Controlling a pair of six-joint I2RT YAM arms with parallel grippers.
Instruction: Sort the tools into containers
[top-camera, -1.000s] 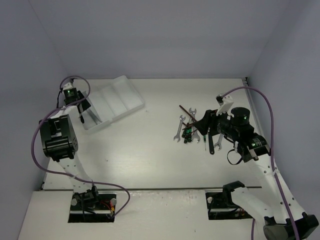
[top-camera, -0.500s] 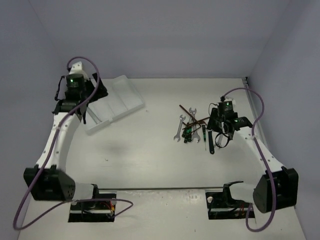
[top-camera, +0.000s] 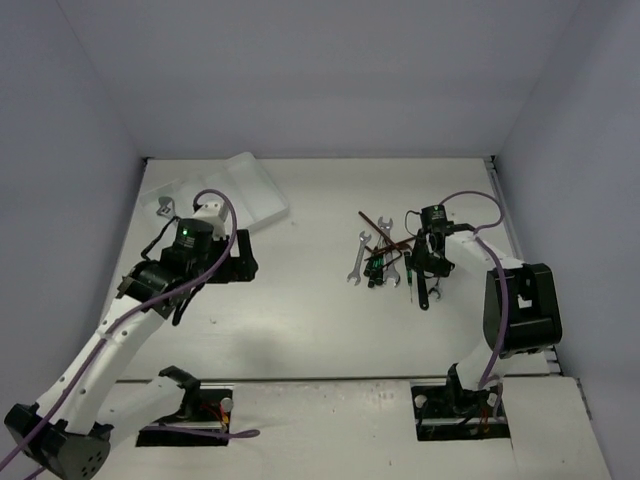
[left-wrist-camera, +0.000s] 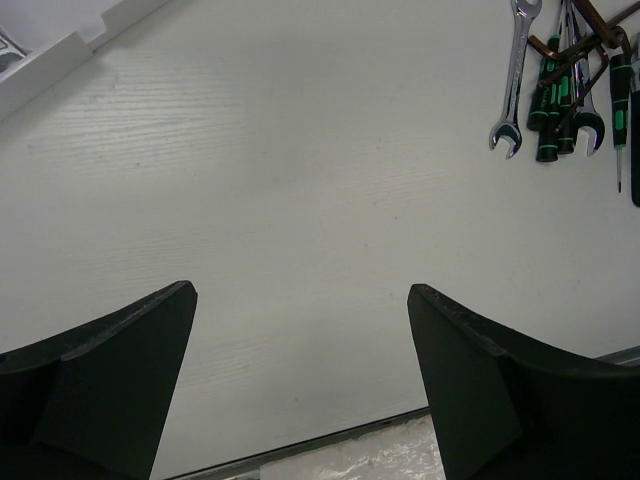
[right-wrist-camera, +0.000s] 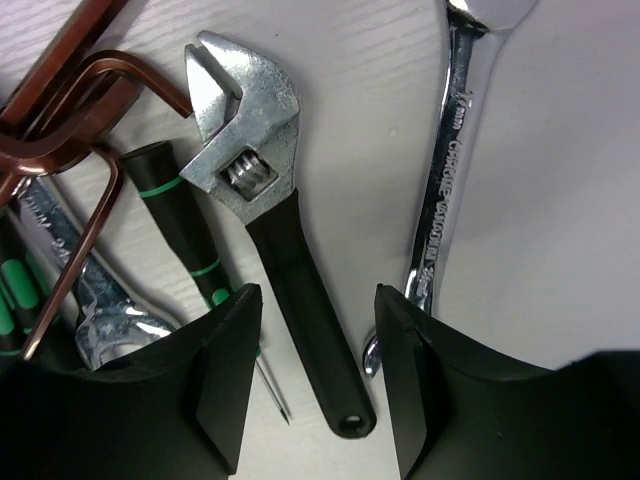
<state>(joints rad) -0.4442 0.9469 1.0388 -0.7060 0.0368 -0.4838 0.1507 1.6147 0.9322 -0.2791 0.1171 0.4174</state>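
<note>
Nearest the bases, the left gripper (left-wrist-camera: 300, 292) has come away from the white tray (top-camera: 250, 186), where it hung a second ago. It now sits out over bare tabletop just in front of the tray's near-right corner. A small silver tool (top-camera: 163, 208), apparently a wrench, lies in the tray's left end. I judge that one tool has just been dropped off and this arm is free for the next.

Well to the right of the tray, the right gripper (right-wrist-camera: 315, 298) has swung in over the tool pile. It is now low above the black-handled adjustable wrench (right-wrist-camera: 287, 258). That wrench looks like the next pick, so the sorting is only starting and most of the tools are still unsorted.

The left gripper's jaws are spread as wide as they go. Nothing is between them and they touch nothing.

The right gripper's jaws are about half open and straddle the wrench's black handle. A gap shows on each side, so it grips nothing yet. I cannot tell whether the fingertips touch the table.

Beside that wrench on the side away from the tray lies a silver open-end wrench (right-wrist-camera: 440, 190). On its tray side are a green-banded black screwdriver (right-wrist-camera: 183, 232) and brown hex keys (right-wrist-camera: 72, 150).
</note>
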